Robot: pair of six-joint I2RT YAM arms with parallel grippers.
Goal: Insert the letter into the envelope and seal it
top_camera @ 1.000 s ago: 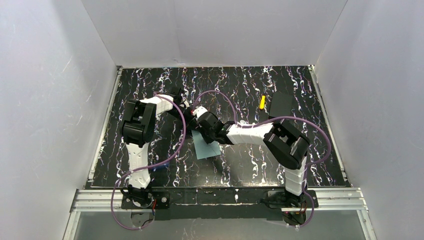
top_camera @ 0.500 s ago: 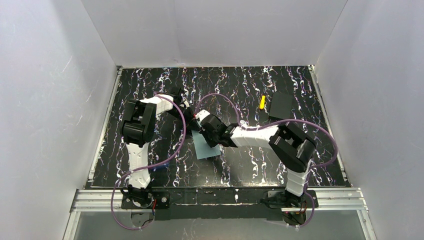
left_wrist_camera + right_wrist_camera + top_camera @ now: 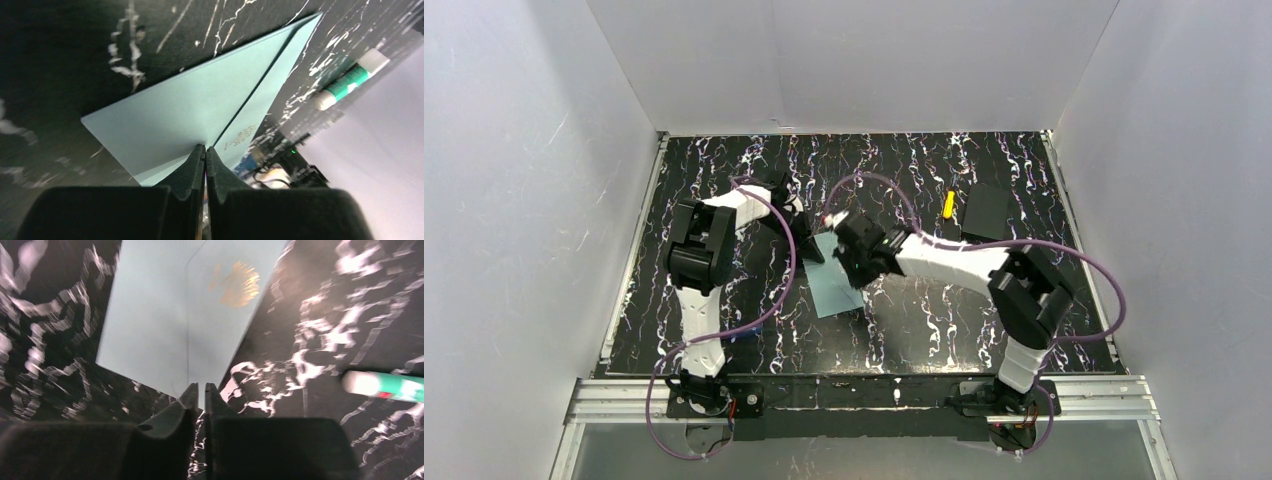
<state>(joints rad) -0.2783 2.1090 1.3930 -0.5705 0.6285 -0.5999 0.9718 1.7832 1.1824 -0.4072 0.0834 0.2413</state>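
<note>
Envelope: the pale teal envelope (image 3: 837, 288) lies on the counter (image 3: 924, 330) near its middle, between the two arms, skewed so that one long side runs from upper left to lower right in the top view.
Envelope face: a crease runs across it, and a gold seal (image 3: 240, 282) sits to one side of that crease.
Left gripper (image 3: 205, 152): jaws closed tight, tips meeting over the envelope's face beside the crease; whether paper is pinched between them cannot be told.
Right gripper (image 3: 199, 390): jaws parted by only a narrow slit, tips at the near edge of the envelope, with no paper visibly clamped.
Arms: both reach inward and meet over the far end of the envelope.
Glue stick (image 3: 385, 386): green and white, lying on the counter just beside the envelope, apart from it.
Black block (image 3: 986, 210): far right of the counter.
Yellow object (image 3: 948, 203): small, just left of the block; too small to identify.
</note>
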